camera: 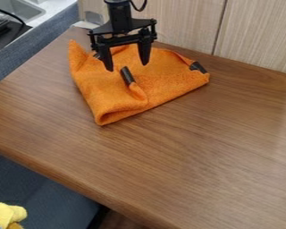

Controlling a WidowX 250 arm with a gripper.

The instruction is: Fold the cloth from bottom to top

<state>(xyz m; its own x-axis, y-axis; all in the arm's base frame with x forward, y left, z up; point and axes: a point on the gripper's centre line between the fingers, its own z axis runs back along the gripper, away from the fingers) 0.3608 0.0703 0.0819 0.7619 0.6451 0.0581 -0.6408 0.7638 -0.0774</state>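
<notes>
The black gripper [127,67] hangs over the upper part of the orange cloth, its two fingers spread wide apart with nothing between them. Below it the orange cloth [170,79] lies on the table's upper left part, partly folded and creased. One corner of the cloth, with a black patch, is turned over onto its middle. Another black patch marks its right corner. At the upper left the cloth rises to a raised point, and its lower edge is a rounded fold.
The brown wooden table [187,156] has a light wood panel [258,36] along its back. A metal sink [20,9] is at the upper left. Beyond the table's front edge, at the lower left, lies a yellow plush item [5,214].
</notes>
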